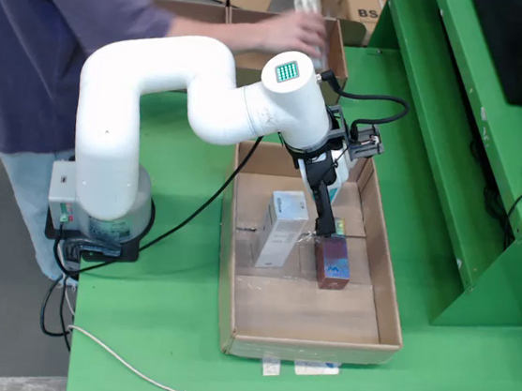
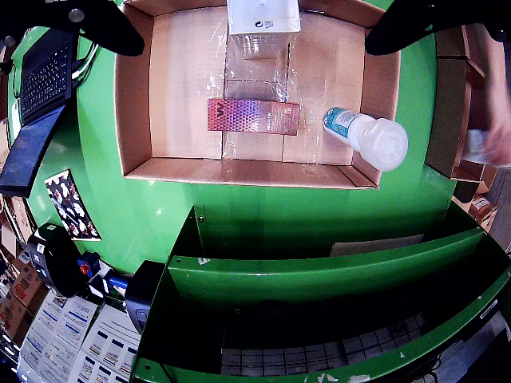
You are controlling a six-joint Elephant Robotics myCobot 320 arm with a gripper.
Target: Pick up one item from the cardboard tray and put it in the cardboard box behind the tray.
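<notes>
The cardboard tray (image 1: 227, 277) holds a white box (image 1: 284, 228), a dark red box (image 1: 332, 263) and a white bottle with a teal label (image 2: 366, 137). In the gripper view the red box (image 2: 253, 116) lies flat mid-tray, the white box (image 2: 263, 24) is at the top edge and the tray wall (image 2: 132, 104) is on the left. My gripper (image 1: 326, 224) hangs over the tray between the white box and the red box. Its black fingers (image 2: 96, 22) are spread wide at the top corners, open and holding nothing. The bottle is mostly hidden behind the gripper in the still view.
A person's hand (image 1: 294, 31) holds a white item over the cardboard box (image 1: 248, 58) behind the tray. A green shelf frame (image 1: 457, 133) stands to the right. A black cable (image 1: 193, 216) and a white cable (image 1: 128, 364) run across the green table.
</notes>
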